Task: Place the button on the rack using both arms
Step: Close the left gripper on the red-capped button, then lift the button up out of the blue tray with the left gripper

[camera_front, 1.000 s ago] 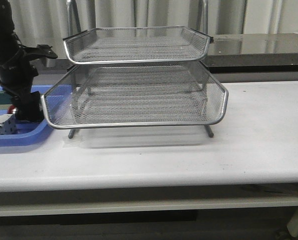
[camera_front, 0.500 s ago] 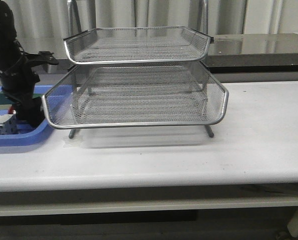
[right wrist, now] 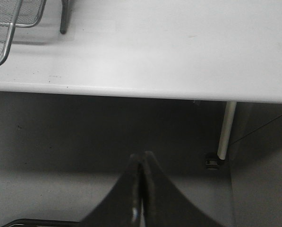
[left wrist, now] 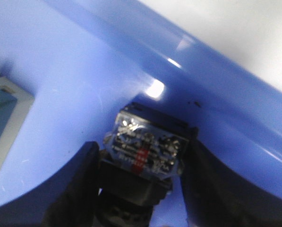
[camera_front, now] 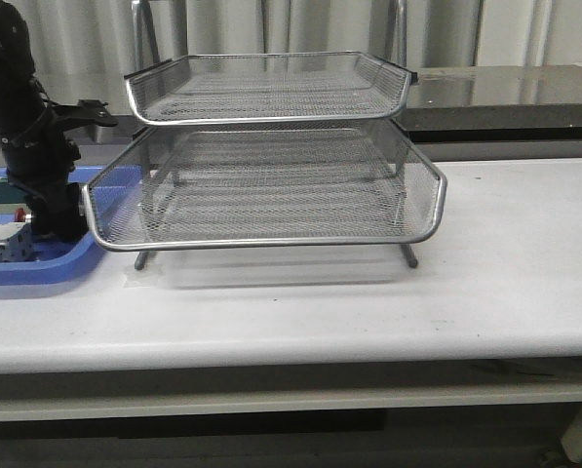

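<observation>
The button (left wrist: 145, 146) lies in the blue tray (left wrist: 60, 85), its shiny blue-black rear block facing the left wrist camera. My left gripper (left wrist: 143, 153) is shut on the button, one black finger (left wrist: 79, 179) against each side of its body. In the front view the left gripper (camera_front: 39, 216) reaches down into the blue tray (camera_front: 47, 265) at the far left, with a bit of the button's red head (camera_front: 19, 213) showing beside it. The silver wire rack (camera_front: 271, 242) stands mid-table, just right of that tray. My right gripper (right wrist: 141, 161) is shut on nothing, out past the table's front edge.
A green block (camera_front: 2, 193) and a white block (camera_front: 0, 246) also sit in the blue tray. The rack's lower tray rim overhangs the blue tray's right end. In the right wrist view a rack corner (right wrist: 8, 28), a thin rack leg (right wrist: 63, 21) and the white tabletop (right wrist: 178, 52) show.
The left arm has come down a little into the blue tray. The rack has not moved.
</observation>
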You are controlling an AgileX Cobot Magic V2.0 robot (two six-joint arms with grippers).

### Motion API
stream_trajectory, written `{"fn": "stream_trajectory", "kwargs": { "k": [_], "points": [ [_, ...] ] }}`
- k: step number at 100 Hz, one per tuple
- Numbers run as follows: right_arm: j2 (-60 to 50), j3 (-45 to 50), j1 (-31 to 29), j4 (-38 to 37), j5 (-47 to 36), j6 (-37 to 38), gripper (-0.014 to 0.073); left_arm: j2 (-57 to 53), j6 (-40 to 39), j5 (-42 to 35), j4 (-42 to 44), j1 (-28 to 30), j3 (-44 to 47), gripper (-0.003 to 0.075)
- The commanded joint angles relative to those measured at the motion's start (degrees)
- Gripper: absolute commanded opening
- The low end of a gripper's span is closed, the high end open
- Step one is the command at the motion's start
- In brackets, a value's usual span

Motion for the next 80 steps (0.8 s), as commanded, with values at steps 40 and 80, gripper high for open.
{"fn": "stream_trajectory", "kwargs": {
  "k": [40,80],
  "points": [
    [0.17,-1.93,-0.14,-1.14,-3.16,-0.07,-0.0068,-4.10,-8.39,12.34,0.75,-0.23,-16.41,0.0004],
    [0.17,-1.93,-0.14,-1.14,-3.16,-0.07,-0.0068,-10.45,-22.61,12.34,8.48,-0.23,-17.88,0.0004]
  ]
}}
